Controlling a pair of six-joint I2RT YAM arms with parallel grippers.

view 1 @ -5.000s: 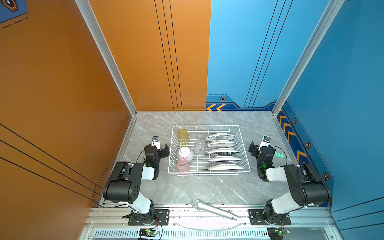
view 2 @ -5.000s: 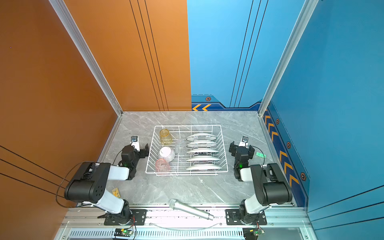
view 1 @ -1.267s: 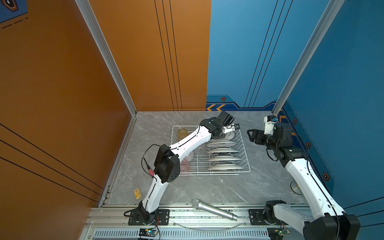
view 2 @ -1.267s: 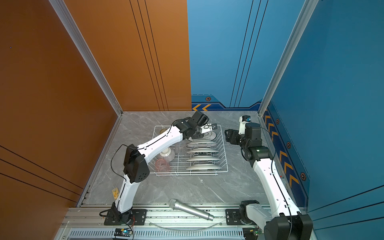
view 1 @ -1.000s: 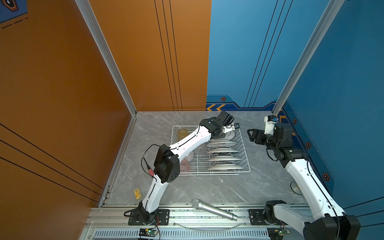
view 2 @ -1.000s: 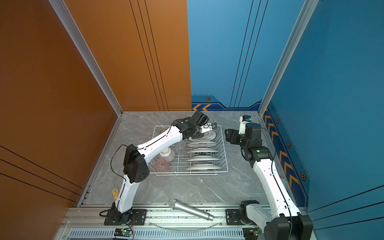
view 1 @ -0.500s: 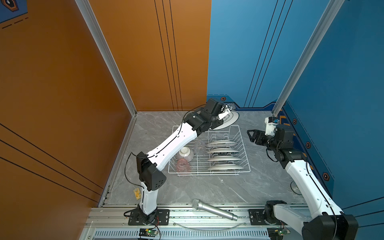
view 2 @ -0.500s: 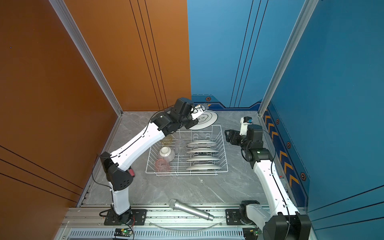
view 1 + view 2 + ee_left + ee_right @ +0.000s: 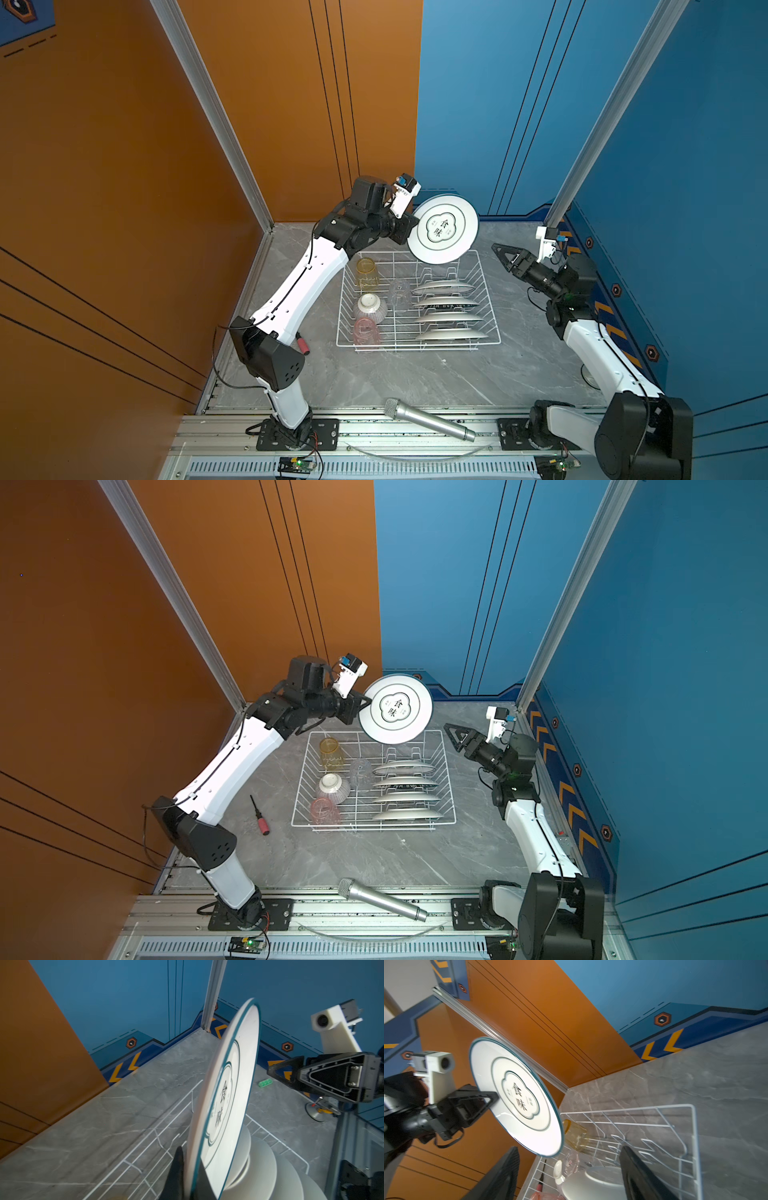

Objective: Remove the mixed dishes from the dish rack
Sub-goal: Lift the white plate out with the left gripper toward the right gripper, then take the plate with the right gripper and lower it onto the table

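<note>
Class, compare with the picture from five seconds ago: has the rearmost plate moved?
Yes. The plate, clamped by the left gripper, has risen out of the dish rack, above its far rim.

The left gripper [image 9: 409,232] has lifted the rearmost plate [image 9: 443,229] clear of the dish rack [image 9: 484,299], above its far edge. The right gripper [image 9: 498,252] has risen from rest to beside the rack's far right corner.

The dish rack [image 9: 485,291] sits in the middle of the table [image 9: 415,382]. In its right half four plates [image 9: 451,318] stand one behind another. In its left half, far to near, sit a tumbler [image 9: 367,272], the bowl [image 9: 370,306] and another tumbler [image 9: 365,330]. My left gripper [image 9: 409,232] holds a fifth plate [image 9: 442,235] above the rack's far rim. My right gripper [image 9: 498,253] hangs right of the rack. The microphone [image 9: 428,419] lies in front of the rack, the screwdriver [image 9: 259,818] to its left.
</note>
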